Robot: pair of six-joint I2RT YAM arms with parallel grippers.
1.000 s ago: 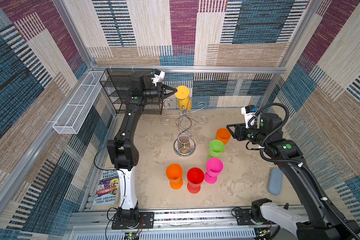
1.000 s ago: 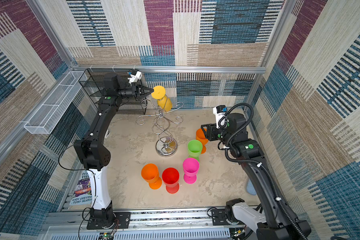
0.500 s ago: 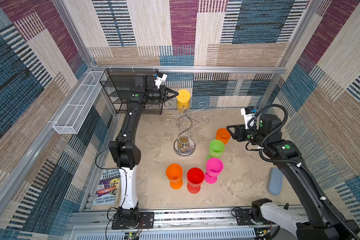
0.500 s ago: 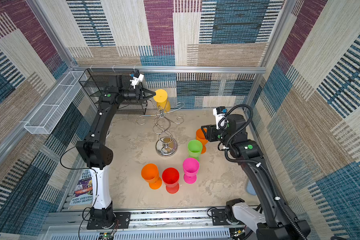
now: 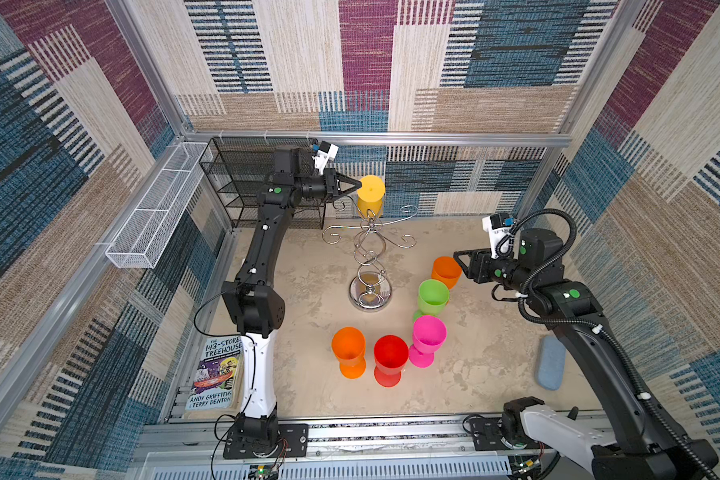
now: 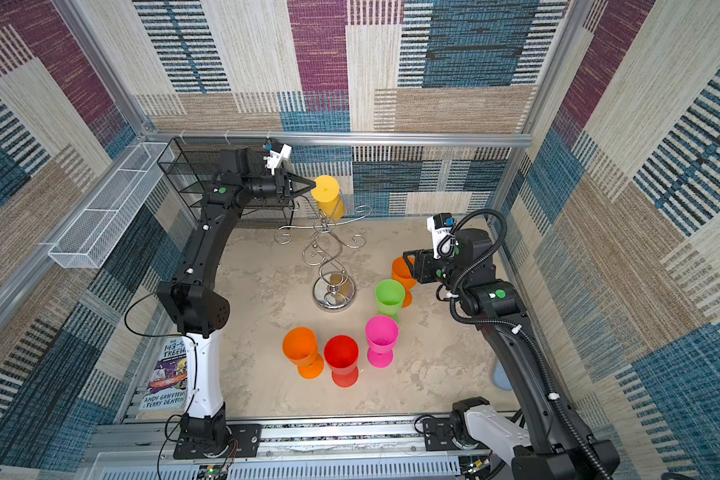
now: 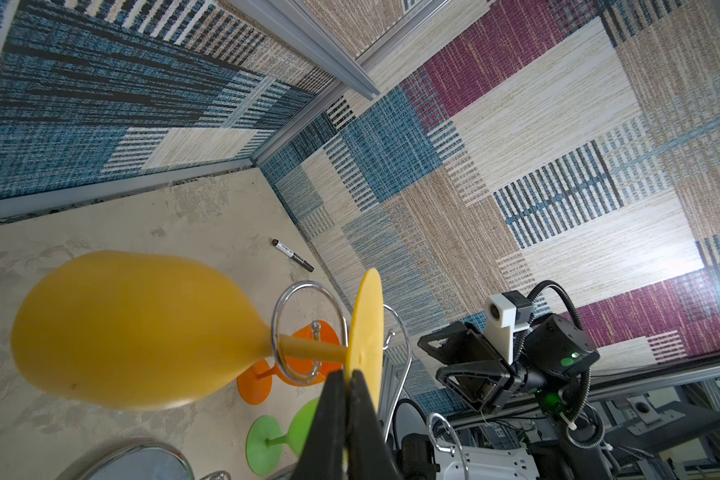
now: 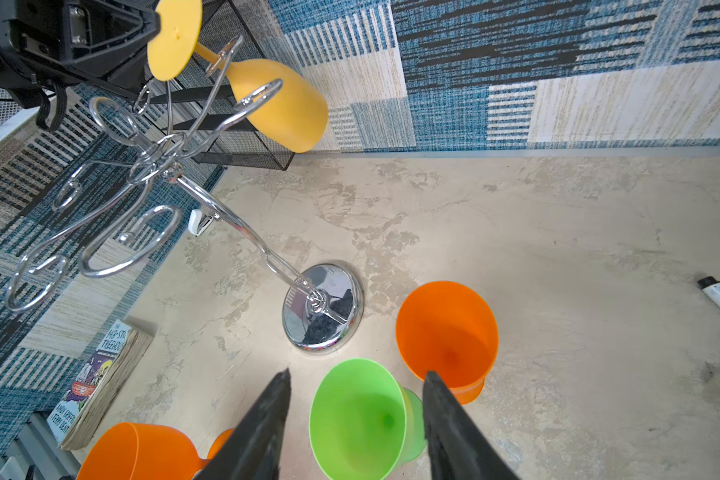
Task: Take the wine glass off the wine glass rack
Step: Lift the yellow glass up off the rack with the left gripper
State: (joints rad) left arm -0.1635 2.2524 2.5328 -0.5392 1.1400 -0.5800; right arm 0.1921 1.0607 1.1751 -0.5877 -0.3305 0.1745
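Inverted wine glass (image 5: pixel 371 194) — foot in left gripper (image 5: pixel 354 184)

I saw a paperback book (image 5: pixel 215 374) flat at the desk's (image 5: pixel 308 266) left edge, a black mesh shelf (image 5: pixel 233 183) in the far corner, a white mesh basket (image 5: pixel 150 216) on the wall beside it, and a marker (image 7: pixel 292 255) on the desk.

The count gave one yellow wine glass (image 5: pixel 370 194), two orange glasses (image 5: pixel 348 349) (image 5: pixel 446 270), one green glass (image 5: pixel 433 296), one pink glass (image 5: pixel 429 334) and one red glass (image 5: pixel 390 357), six in total. Also present were one wine glass rack (image 5: pixel 370 293), one black shelf unit (image 5: pixel 233 178), one white basket (image 5: pixel 154 216), one book (image 5: pixel 215 374) and one marker (image 7: pixel 292 255).
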